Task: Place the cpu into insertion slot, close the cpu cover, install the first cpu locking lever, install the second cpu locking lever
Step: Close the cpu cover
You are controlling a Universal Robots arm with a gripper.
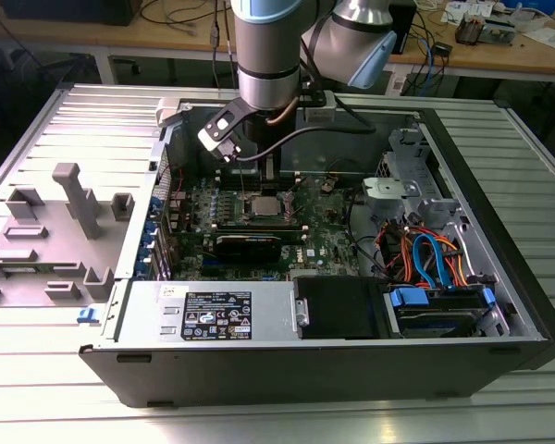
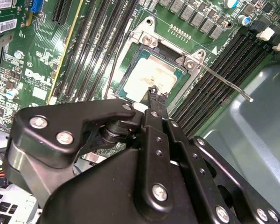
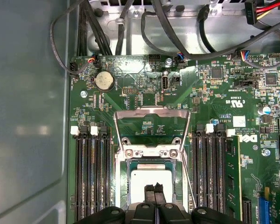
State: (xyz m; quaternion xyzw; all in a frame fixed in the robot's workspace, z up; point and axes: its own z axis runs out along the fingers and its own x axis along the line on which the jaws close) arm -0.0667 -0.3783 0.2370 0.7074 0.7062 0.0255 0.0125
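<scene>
The cpu (image 3: 147, 179), a dull silver square, lies flat inside the insertion slot (image 3: 122, 179) on the green motherboard; both wrist views show it (image 2: 151, 74). The cpu cover (image 3: 151, 112), a silver frame with a big window, stands swung open on the far side of the slot. My gripper (image 3: 154, 188) hangs just above the chip's near edge, its two black fingertips pressed together with nothing between them. In the second wrist view the gripper (image 2: 153, 92) tip points down at the chip. A thin metal locking lever (image 2: 224, 82) sticks out loose beside the slot. The exterior view shows the slot (image 1: 259, 205) under the arm.
Black memory slots (image 3: 91, 177) flank the slot on both sides. Cables (image 3: 130, 28) run along the case wall beyond the board. The open computer case (image 1: 499, 213) holds a drive bay with orange and blue wires (image 1: 425, 259). A grey fixture block (image 1: 74, 199) stands on the exterior view's left.
</scene>
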